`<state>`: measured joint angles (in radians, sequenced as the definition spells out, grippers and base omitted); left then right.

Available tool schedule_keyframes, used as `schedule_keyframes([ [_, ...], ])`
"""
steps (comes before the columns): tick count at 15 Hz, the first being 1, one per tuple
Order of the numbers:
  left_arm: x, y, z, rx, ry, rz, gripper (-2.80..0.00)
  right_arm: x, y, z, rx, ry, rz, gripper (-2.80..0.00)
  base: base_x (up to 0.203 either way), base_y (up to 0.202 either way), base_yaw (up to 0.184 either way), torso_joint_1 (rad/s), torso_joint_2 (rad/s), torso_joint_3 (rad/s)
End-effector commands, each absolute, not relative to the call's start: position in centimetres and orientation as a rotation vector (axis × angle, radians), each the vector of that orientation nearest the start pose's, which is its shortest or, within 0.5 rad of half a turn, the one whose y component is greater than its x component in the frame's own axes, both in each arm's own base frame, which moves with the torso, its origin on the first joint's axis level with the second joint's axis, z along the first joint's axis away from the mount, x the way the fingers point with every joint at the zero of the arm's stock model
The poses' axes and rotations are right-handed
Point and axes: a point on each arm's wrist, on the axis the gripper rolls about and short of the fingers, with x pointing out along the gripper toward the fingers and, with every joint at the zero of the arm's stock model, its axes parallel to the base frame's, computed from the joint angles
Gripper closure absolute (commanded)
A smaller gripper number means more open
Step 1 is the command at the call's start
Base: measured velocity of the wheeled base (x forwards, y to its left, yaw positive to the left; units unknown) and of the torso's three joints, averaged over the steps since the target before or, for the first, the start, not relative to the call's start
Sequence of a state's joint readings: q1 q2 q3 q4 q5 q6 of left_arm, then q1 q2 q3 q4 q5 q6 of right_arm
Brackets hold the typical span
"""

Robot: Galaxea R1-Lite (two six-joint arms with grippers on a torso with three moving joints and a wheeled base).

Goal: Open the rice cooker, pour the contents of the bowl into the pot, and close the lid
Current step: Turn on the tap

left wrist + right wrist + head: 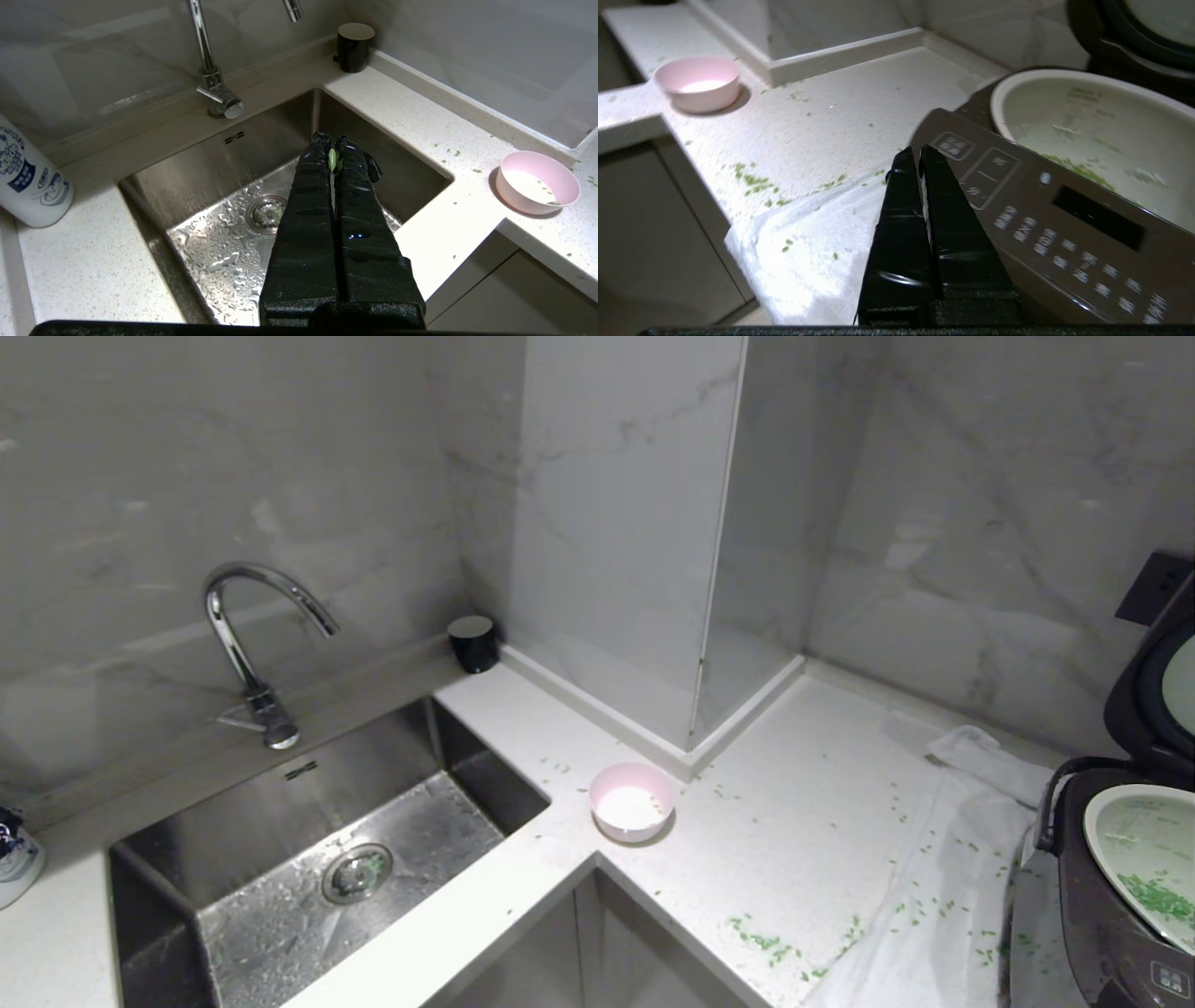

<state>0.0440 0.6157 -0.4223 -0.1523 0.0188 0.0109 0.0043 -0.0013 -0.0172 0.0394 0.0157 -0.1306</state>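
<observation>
The rice cooker (1111, 933) stands at the far right with its lid (1144, 691) raised. Its pot (1134, 831) holds green contents (1158, 896). The pale pink bowl (631, 803) sits upright on the counter corner by the sink, with only a few green bits inside (537, 182). Neither arm shows in the head view. My left gripper (332, 142) is shut above the sink, a green flake stuck between its tips. My right gripper (915, 151) is shut, in front of the cooker's button panel (1045, 219), with the pot (1101, 116) beyond it.
Green bits (766, 943) lie scattered on the white counter and on a white cloth (943, 896) beside the cooker. A wet steel sink (280, 887) with a faucet (245, 644) fills the left. A black cup (473, 642) stands at the wall, a white bottle (28, 182) left of the sink.
</observation>
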Motion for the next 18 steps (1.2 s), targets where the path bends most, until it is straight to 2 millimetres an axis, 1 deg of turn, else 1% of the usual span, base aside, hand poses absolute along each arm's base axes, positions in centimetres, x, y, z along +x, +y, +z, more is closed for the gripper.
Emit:
schedule_keyframes([
  [1, 4.5, 0.3, 20.9, 0.01, 0.047, 0.075, 0.0, -2.4, 0.1, 7.5, -0.137, 0.026, 0.054, 0.0, 0.0, 0.0, 0.0, 0.0, 0.0, 0.0],
  [3, 4.9, 0.4, 20.9, 0.008, 0.066, 0.082, 0.0, -2.4, 0.1, 7.5, -0.047, 0.024, 0.034, 0.0, 0.0, 0.0, 0.0, 0.0, 0.0, 0.0],
  [4, 5.3, 0.4, 20.8, 0.006, 0.085, 0.083, 0.0, -2.4, 0.0, 7.5, -0.044, 0.024, 0.028, 0.0, 0.0, 0.0, 0.0, 0.0, 0.0, 0.0],
  [5, 6.0, 0.5, 20.7, 0.002, 0.116, 0.088, 0.0, -2.4, 0.0, 7.5, -0.044, 0.022, 0.028, 0.0, 0.0, 0.0, 0.0, 0.0, 0.0, 0.0],
  [7, 8.1, 0.9, 20.4, -0.017, 0.201, 0.128, 0.0, -2.4, 0.0, 7.5, -0.043, 0.022, 0.028, 0.0, 0.0, 0.0, 0.0, 0.0, 0.0, 0.0],
  [9, 11.1, 1.6, 20.4, -0.056, 0.292, 0.189, 0.0, -2.4, 0.0, 7.5, -0.043, 0.022, 0.028, 0.0, 0.0, 0.0, 0.0, 0.0, 0.0, 0.0],
  [11, 14.4, 2.5, 19.8, -0.103, 0.394, 0.259, 0.0, -2.4, 0.0, 7.5, -0.043, 0.022, 0.028, 0.0, 0.0, 0.0, 0.0, 0.0, 0.0, 0.0],
  [14, 20.6, 3.7, 17.5, -0.195, 0.558, 0.351, 0.0, -2.4, 0.0, 7.5, -0.044, 0.022, 0.028, 0.0, 0.0, 0.0, 0.0, 0.0, 0.0, 0.0],
  [16, 24.7, 4.2, 16.1, -0.259, 0.62, 0.439, 0.0, -2.4, 0.0, 7.5, -0.043, 0.023, 0.028, 0.0, 0.0, 0.0, 0.0, 0.0, 0.0, 0.0],
  [18, 28.0, 4.1, 15.0, -0.303, 0.649, 0.494, 0.0, -2.4, 0.0, 7.5, -0.044, 0.022, 0.028, 0.0, 0.0, 0.0, 0.0, 0.0, 0.0, 0.0],
])
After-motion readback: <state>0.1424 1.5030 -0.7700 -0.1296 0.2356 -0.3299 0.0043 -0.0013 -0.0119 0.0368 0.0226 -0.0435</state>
